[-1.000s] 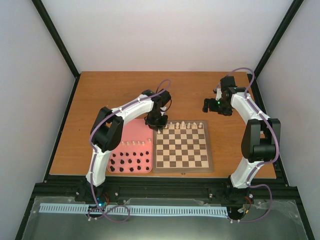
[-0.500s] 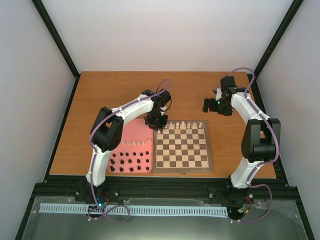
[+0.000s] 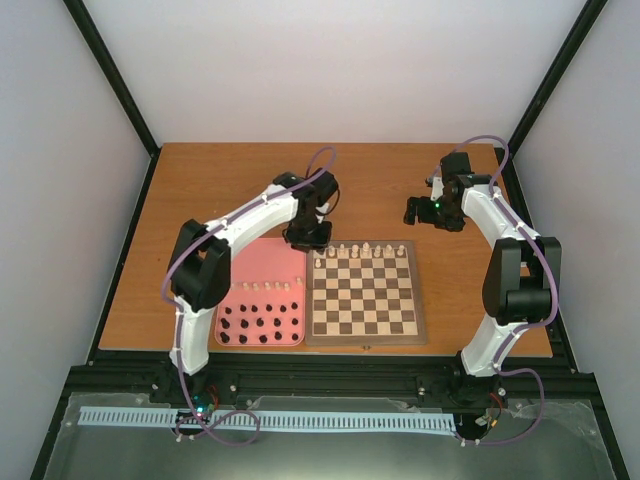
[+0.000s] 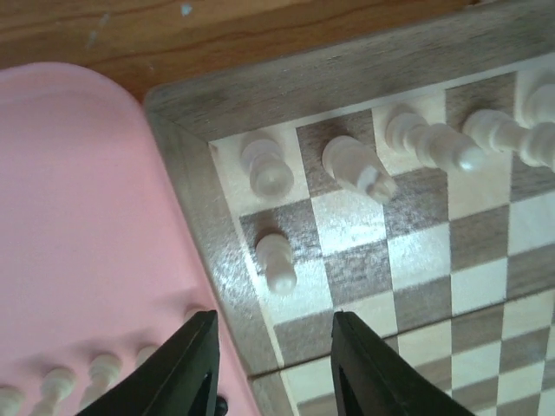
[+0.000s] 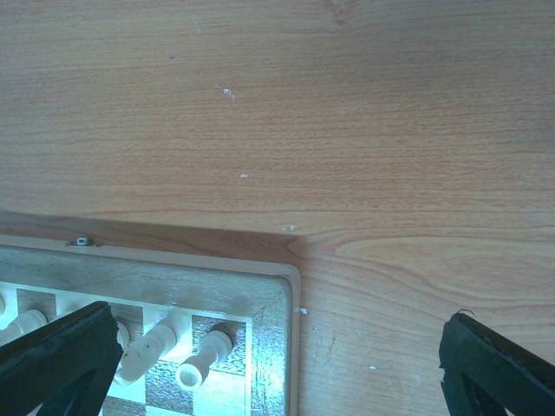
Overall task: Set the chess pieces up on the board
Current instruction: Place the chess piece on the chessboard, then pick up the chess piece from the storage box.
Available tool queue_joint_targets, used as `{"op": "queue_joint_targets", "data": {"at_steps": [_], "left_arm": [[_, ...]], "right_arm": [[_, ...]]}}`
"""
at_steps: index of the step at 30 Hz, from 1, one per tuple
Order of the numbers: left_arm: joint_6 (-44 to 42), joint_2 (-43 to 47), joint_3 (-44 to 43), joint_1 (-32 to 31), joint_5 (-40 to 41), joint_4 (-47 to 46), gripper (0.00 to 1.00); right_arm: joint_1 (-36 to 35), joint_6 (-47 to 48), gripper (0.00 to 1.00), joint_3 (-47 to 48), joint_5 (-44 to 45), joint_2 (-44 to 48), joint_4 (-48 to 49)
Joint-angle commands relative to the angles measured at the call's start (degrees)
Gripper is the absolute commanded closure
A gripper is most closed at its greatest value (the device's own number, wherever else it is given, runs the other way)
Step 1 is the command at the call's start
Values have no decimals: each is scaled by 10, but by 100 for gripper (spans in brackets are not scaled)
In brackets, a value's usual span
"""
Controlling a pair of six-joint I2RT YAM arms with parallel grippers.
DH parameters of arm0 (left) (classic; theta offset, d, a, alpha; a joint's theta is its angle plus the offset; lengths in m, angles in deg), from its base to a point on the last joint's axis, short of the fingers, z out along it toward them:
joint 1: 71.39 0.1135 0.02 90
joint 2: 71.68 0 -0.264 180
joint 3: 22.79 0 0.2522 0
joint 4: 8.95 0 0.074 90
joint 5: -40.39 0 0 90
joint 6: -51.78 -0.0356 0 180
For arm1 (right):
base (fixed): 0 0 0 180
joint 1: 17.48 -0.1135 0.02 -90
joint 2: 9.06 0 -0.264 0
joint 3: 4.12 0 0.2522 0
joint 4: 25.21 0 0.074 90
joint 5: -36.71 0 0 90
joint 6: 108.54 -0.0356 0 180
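Right wrist crops most of the board (image 5: 270, 347).

From above, the left tool (image 3: 308, 240) hides the far left corner of the board (image 3: 365, 341). The chess pieces (image 3: 366, 248) there are too small to tell their kinds.

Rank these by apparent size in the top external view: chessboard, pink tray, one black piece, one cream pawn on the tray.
1. board
2. pink tray, narrower
3. black piece and cream pawn: both tiny, too alike to rank
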Motion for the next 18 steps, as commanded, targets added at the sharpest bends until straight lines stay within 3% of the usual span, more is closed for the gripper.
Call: {"op": "queue_joint_targets", "data": {"at_steps": [1,9,18], "left_arm": [[14,64,6,10,38,27,57],[75,208,191,119,72,-2,38],[96,294,337,248,54,-37,42]], "right_arm": [[4,5,0,0,-6,-7,6],[4,4,0,3,-14,-10,6],[3,3,0,7,-19,-13,5]]}}
